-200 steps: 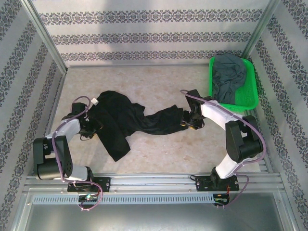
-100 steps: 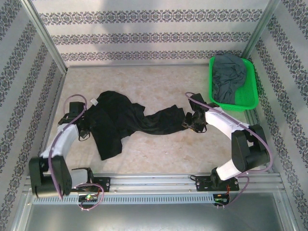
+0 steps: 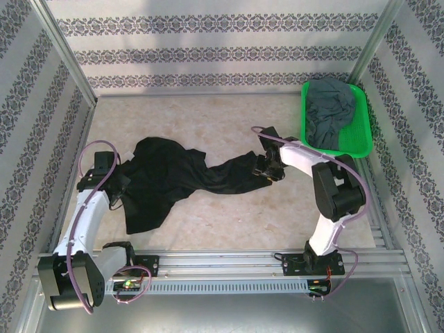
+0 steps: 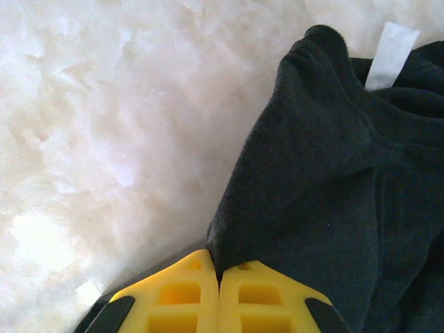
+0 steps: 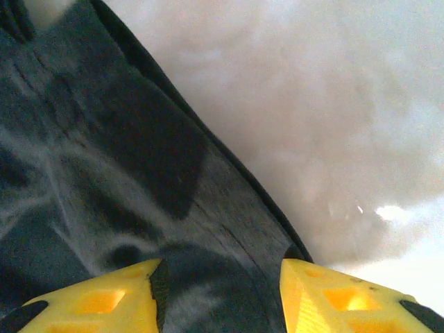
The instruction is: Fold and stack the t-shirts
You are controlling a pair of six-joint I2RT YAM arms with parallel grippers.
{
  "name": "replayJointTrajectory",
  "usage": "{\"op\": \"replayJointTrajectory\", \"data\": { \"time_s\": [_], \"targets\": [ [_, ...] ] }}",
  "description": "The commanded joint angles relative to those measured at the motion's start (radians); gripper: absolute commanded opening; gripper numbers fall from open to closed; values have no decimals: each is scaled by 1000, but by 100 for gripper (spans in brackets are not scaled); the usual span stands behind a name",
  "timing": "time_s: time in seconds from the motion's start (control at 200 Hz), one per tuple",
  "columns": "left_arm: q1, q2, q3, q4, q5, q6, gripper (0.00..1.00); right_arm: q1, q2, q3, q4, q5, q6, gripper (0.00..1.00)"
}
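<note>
A black t-shirt (image 3: 173,173) lies stretched in a crumpled band across the middle of the table. My left gripper (image 3: 119,189) is at its left edge, and the left wrist view shows that gripper (image 4: 220,277) shut on a fold of the black cloth (image 4: 333,173), near a white label (image 4: 390,52). My right gripper (image 3: 266,168) is at the shirt's right end. In the right wrist view its jaws (image 5: 220,267) stand apart with black cloth (image 5: 104,173) lying loosely below and between them. A grey t-shirt (image 3: 329,111) lies heaped in the basket.
The bright green basket (image 3: 347,151) stands at the back right corner, close to the right arm's elbow. Patterned walls enclose the table on three sides. Bare pale tabletop (image 3: 208,118) lies behind the shirt and in front of it.
The left gripper shut on the shirt's left edge and moved left, dragging that side of the cloth with it. The right gripper shifted slightly back and left.
</note>
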Motion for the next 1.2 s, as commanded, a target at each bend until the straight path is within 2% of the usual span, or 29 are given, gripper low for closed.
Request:
{"op": "replayJointTrajectory", "data": {
  "time_s": [0.0, 0.11, 0.175, 0.814, 1.054, 1.199],
  "targets": [
    [-4, -16, 17, -58, -32, -16, 0, 15, 56, 58, -35, 64, -76, 37],
    [-4, -16, 18, -59, -36, -15, 0, 14, 48, 70, -43, 80, -88, 11],
    [-4, -15, 23, -58, -39, -11, 0, 15, 3, 61, -38, 96, -88, 0],
    [-3, 47, 52, -11, -46, 2, 0, 11, -517, 135, -193, 125, -28, 0],
    [-2, 14, 73, -34, -111, 5, 0, 46, -746, 163, -111, 192, -46, 0],
    [-2, 6, 77, -28, -115, -1, 0, 46, -770, 202, -55, 262, -72, 0]
  ]
}}
